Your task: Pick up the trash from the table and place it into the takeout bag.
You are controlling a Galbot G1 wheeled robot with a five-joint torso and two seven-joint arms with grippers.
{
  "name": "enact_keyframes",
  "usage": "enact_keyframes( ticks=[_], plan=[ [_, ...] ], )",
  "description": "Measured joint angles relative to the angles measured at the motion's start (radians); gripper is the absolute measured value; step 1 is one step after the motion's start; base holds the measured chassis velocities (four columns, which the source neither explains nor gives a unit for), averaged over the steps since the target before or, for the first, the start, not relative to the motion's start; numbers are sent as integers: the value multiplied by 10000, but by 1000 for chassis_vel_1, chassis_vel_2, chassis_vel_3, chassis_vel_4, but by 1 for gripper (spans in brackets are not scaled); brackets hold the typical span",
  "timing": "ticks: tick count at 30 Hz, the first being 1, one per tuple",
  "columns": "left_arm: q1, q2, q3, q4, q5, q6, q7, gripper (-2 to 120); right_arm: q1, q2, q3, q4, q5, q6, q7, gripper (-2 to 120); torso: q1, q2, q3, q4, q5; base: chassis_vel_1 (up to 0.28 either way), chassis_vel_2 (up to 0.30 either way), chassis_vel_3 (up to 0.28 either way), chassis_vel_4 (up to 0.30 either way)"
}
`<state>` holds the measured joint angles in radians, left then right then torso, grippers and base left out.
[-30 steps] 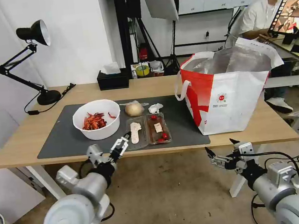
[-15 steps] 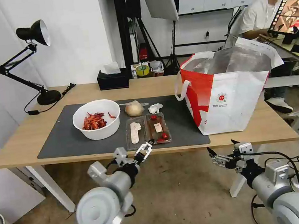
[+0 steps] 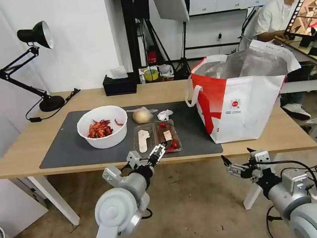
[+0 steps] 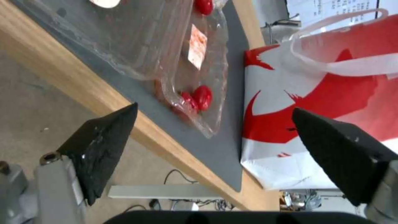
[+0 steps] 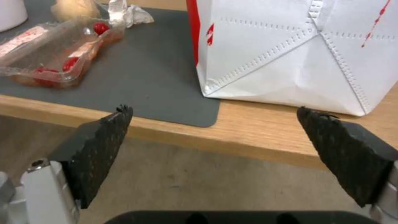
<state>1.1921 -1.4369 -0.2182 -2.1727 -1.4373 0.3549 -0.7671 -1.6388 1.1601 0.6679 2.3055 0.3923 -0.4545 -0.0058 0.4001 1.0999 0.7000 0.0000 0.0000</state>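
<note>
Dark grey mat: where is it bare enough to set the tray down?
Bare: the strip between the clear tray and the takeout bag, and left of the white bowl. Crowded: bowl, wrapped ball, tissue and tray bunch mid-mat.

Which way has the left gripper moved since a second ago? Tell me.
Yes. The left gripper has shifted toward the robot's right along the table edge, from near the white bowl to the clear tray.

Your robot's arms: silver-grey rounded housings with disc-shaped joint caps, black collars at the wrists, black cables looping alongside. Left end effector (image 3: 157, 154) and right end effector (image 3: 236, 158): pale grey blocks, visible screws, black textured wedge-shaped fingertips (image 5: 99, 146).
</note>
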Motion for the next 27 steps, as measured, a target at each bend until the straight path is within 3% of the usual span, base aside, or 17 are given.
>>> enact_keyframes(
  ticks=[14, 27],
  plan=[
    [-403, -391, 141, 540, 85, -186, -579, 100, -147, 110, 82, 33, -14, 64, 14, 100, 0, 0, 0, 0, -1, 0, 0, 0, 0],
    [-755, -463, 122, 976, 120, -531, -733, 100, -130, 110, 69, -99, -37, 102, 28, 100, 0, 0, 0, 0, 0, 0, 0, 0, 0]
  ],
)
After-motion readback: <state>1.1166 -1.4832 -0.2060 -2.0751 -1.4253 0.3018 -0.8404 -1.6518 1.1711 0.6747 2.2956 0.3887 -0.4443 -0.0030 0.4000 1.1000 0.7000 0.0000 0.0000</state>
